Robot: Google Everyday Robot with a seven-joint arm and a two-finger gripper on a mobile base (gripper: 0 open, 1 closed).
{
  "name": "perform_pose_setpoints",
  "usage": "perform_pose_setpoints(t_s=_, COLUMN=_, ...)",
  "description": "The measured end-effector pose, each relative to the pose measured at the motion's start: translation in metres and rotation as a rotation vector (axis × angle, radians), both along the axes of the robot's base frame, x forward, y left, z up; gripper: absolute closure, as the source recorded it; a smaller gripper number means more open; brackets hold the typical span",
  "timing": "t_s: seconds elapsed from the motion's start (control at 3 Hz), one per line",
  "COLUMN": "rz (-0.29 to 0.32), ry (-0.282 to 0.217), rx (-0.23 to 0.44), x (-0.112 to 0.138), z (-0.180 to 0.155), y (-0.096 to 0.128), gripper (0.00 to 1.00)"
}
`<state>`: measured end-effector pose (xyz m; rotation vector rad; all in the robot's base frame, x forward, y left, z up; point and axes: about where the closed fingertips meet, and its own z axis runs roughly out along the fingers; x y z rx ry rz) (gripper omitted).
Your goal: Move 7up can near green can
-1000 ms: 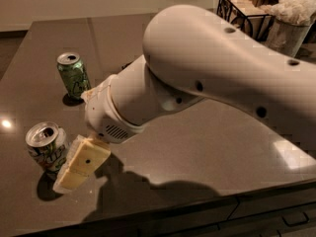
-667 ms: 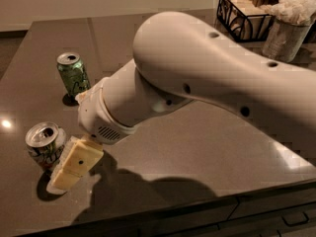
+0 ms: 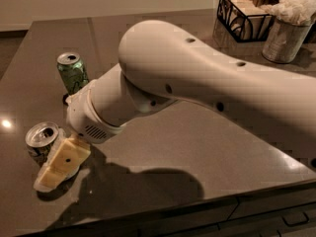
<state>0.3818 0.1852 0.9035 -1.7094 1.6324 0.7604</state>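
Observation:
The 7up can (image 3: 40,141), white with green lettering and a silver top, stands upright near the front left corner of the dark table (image 3: 207,147). The green can (image 3: 73,73) stands upright farther back on the left. My gripper (image 3: 55,168) hangs at the end of the big white arm, right beside the 7up can on its right side; one cream-coloured finger (image 3: 61,162) shows, touching or nearly touching the can. The other finger is hidden.
A black wire basket (image 3: 243,15) with napkins and a metal cup (image 3: 285,36) with crumpled paper stand at the back right. The table's front edge runs near the bottom of the view. My arm covers the middle of the table.
The arm and gripper have shifted left and a little down, closing in on the 7up can. Both cans have stayed in place.

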Motion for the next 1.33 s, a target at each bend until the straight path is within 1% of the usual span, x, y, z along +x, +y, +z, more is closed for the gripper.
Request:
perform_pose_setpoints(t_s=0.33, rz=0.017, ry=0.018, rx=0.020, x=-0.004, z=0.001, y=0.017, gripper=0.16)
perform_pose_setpoints(t_s=0.67, rz=0.030, ry=0.032, rx=0.044, x=-0.010, z=0.004, y=0.026, gripper=0.41)
perform_pose_setpoints(t_s=1.0, rz=-0.011, ry=0.035, rx=0.062, x=-0.002, z=0.012, y=0.023, gripper=0.64)
perform_pose_setpoints(t_s=1.33, rz=-0.097, ry=0.022, rx=0.075, x=0.029, z=0.025, y=0.014, gripper=0.86)
